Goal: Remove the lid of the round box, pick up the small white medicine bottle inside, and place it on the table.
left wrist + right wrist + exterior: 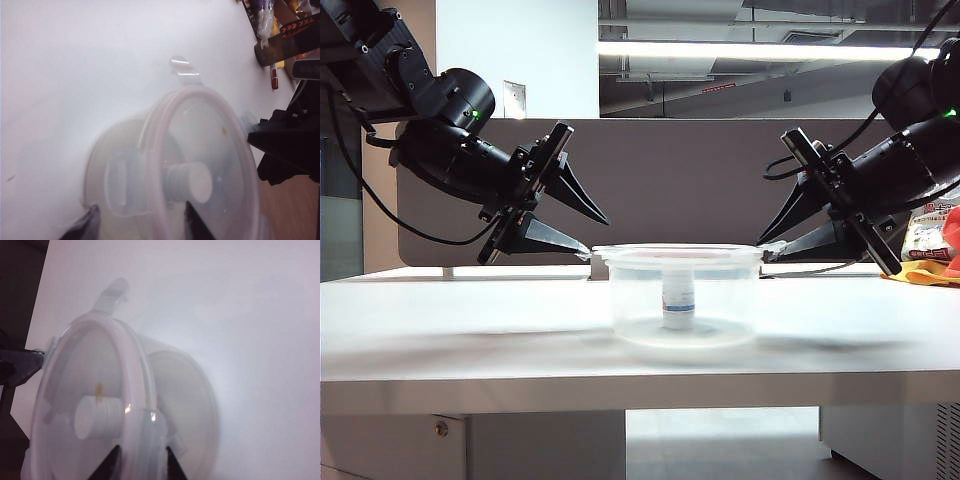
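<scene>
Sitting nearest the exterior camera, mid-worktop (470, 330): the round box (685, 310), lid (677, 251) still on, the small white medicine bottle (678, 298) standing upright inside.

Hovering at the box's left rim: left pincer (582, 234), fingers spread wide, lower tip at a lid tab, upper tip well above it. Gripping nothing.

Reaching in from the right at rim height: right pincer (770, 243), fingers narrowed around the lid's edge in the right wrist view (141, 459). Cannot tell whether actually clamping yet, or merely straddling the rim.

Risks from here, as judgement:
- Pinching lid and thickened rim together, so lifting the whole box rather than freeing the lid, then tipping the bottle over.
- Slipping off thin clear plastic, the grip being shallow and right at the edge.
- Dragging the light box sideways across the worktop, with no hold on the left side steadying it.
- Catching on the tabs, if latched, and springing the lid loose suddenly.
</scene>
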Motion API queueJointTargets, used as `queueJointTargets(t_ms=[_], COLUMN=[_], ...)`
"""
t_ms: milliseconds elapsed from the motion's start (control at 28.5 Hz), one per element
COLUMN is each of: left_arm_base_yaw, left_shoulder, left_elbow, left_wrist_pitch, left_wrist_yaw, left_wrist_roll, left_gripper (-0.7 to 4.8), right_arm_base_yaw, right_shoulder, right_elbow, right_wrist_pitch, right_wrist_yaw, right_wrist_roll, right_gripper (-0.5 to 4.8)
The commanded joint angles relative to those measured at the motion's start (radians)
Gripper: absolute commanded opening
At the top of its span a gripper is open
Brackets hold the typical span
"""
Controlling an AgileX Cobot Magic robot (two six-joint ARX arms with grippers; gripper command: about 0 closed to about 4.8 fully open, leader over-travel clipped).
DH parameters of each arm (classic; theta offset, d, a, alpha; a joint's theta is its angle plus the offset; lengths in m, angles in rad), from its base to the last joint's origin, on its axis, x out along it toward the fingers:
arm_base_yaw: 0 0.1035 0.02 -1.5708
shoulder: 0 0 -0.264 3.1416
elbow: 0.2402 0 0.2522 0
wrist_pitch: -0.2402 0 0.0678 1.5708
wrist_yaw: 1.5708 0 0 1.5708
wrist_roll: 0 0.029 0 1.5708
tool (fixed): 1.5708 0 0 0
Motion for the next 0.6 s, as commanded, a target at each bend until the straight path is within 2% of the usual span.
queueJointTargets(t_ms=[35, 105, 140, 246, 281, 386, 491, 597], left_arm_base_yaw=[0.001, 0.001, 0.001, 0.003, 0.006, 0.015, 0.034, 0.052], left_shoulder=[-0.002, -0.002, -0.002, -0.002, -0.002, -0.002, -0.002, -0.002], left_elbow=[0.002, 0.002, 0.002, 0.002, 0.002, 0.002, 0.002, 0.002], left_wrist_pitch=[-0.004, -0.014, -0.022, -0.042, -0.051, -0.064, -0.078, -0.094], left_wrist_yaw=[0.006, 0.005, 0.004, 0.003, 0.003, 0.003, -0.005, -0.005], left_wrist_roll=[0.024, 0.029, 0.032, 0.055, 0.056, 0.073, 0.091, 0.093], left_gripper=[2.15, 2.15, 2.15, 2.15, 2.15, 2.15, 2.15, 2.15], right_arm_base_yaw=[0.000, 0.000, 0.000, 0.000, 0.000, 0.000, 0.000, 0.000], right_shoulder=[-0.003, -0.003, -0.003, -0.003, -0.003, -0.003, -0.004, -0.004], right_elbow=[0.003, 0.003, 0.003, 0.003, 0.003, 0.003, 0.003, 0.003], right_wrist_pitch=[0.013, 0.019, 0.021, 0.034, 0.035, 0.042, 0.109, 0.177], right_wrist_yaw=[-0.004, -0.005, -0.005, -0.005, -0.005, -0.006, -0.058, -0.074], right_wrist_roll=[-0.001, -0.002, -0.002, -0.002, -0.002, -0.002, 0.006, 0.067], right_gripper=[0.92, 0.69, 0.40, 0.37, 0.15, 0.11, -0.02, -0.02])
